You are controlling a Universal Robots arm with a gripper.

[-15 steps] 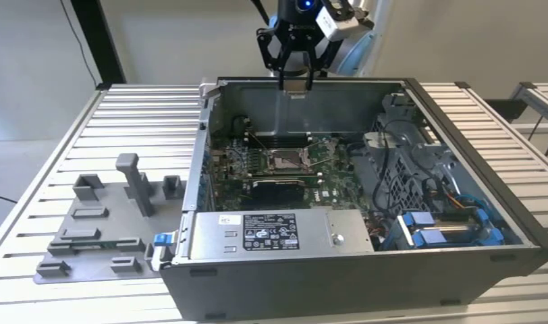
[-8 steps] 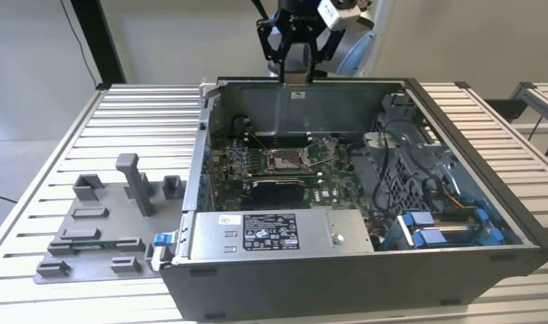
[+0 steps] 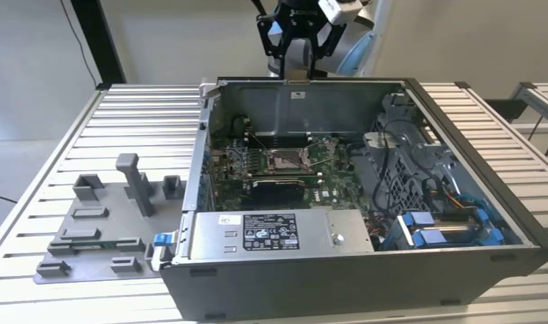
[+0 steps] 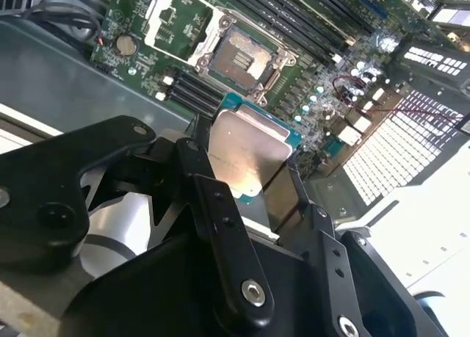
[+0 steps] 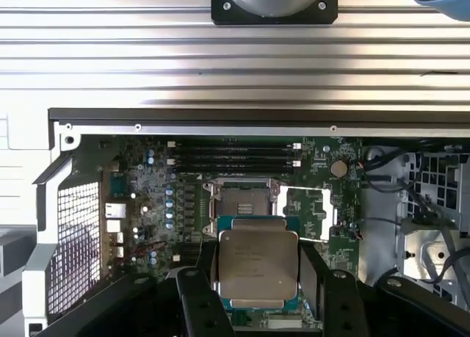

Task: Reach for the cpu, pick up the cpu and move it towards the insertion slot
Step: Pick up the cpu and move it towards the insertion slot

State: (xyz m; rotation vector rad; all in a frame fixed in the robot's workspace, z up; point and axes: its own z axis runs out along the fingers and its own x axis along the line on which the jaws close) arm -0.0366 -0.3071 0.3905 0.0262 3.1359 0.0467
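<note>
In both wrist views the cpu, a thin square chip with its silvery face showing, sits clamped between my gripper's black fingers. My gripper is shut on its two opposite edges. The insertion slot, a square socket with a shiny frame and a dull centre, lies open on the green motherboard below and just beyond the chip. In the exterior view my gripper hangs above the far wall of the computer case, well above the insertion slot.
The open computer case stands on a slatted metal table. Its power supply is at the near side and blue drive cages at the exterior view's right. Grey fixture blocks stand at the left. The socket's load plate is flipped open beside the slot.
</note>
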